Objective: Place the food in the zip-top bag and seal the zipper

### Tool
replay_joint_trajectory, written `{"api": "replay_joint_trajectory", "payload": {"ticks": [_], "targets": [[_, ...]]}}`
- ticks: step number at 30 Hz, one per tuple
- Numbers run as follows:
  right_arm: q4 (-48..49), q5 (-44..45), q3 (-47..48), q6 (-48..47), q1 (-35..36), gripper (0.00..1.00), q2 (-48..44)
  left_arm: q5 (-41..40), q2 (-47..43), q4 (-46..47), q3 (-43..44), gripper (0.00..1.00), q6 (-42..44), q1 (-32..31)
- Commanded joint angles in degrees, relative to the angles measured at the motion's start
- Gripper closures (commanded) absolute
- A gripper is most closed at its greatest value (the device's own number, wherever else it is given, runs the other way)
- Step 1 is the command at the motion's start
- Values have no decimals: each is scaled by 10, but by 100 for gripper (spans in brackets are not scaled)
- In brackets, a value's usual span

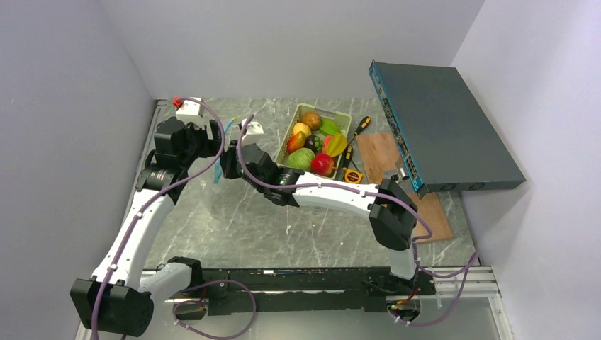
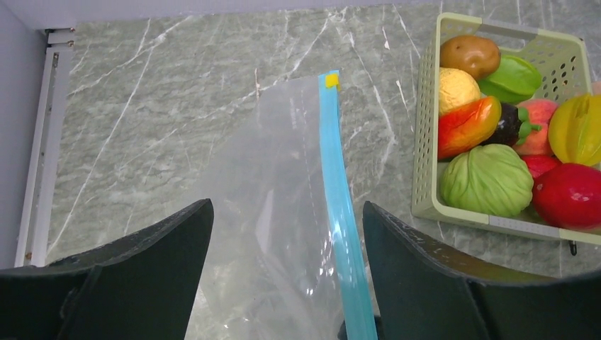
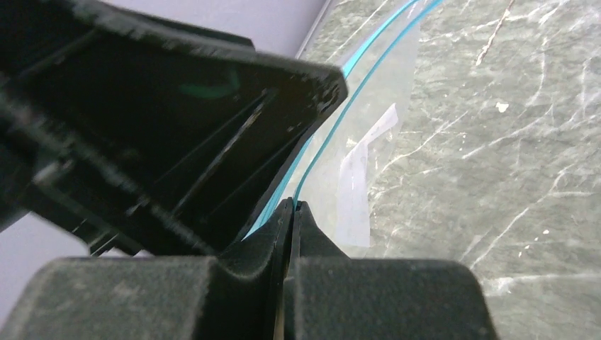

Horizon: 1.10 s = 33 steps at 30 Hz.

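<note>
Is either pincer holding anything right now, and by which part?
The right pincer is shut on the zip-top bag, pinching its blue zipper strip. The left pincer stands open astride the bag, gripping nothing.

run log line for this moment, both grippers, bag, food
left gripper: open around zipper | right gripper: shut on zipper | zip-top bag: mouth unsealed | food: in basket

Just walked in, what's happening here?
The right gripper is pinched shut on the light blue zipper strip of a clear crinkly plastic zip-top bag, and the left gripper hangs open over the bag. The glossy toy fruits and vegetables sit in the pale green plastic basket; none is in the bag.
</note>
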Motion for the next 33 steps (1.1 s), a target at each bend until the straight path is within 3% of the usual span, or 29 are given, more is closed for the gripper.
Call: {"api": "replay_joint_trajectory", "payload": {"ticks": [1,7,11,14,20,23,25,28,31,33], "targets": [[-13,34,54,-41,24,100,-12,30,17,17,26,19,1,0],[-33,56,54,-62,25,100,-26,58,17,21,31,38,3,5],[-53,87,58,-62,27,100,-29,21,4,4,31,55,14,5],[-79,112,72,-50,25,100,-24,6,-13,-4,21,60,19,5],[-76,118,69,-52,27,100,-30,-1,-34,-13,8,53,29,5],[-72,109,69,-56,26,100,-29,0,-32,-22,13,32,30,5],[-71,107,69,-57,27,100,-30,19,-31,-21,12,27,29,5],[-70,111,70,-59,28,100,-31,36,-22,-21,12,31,25,5],[-73,116,73,-60,29,100,-30,14,-10,-41,26,44,24,5],[-77,118,76,-60,30,100,-27,7,-14,-45,26,44,23,5]]}}
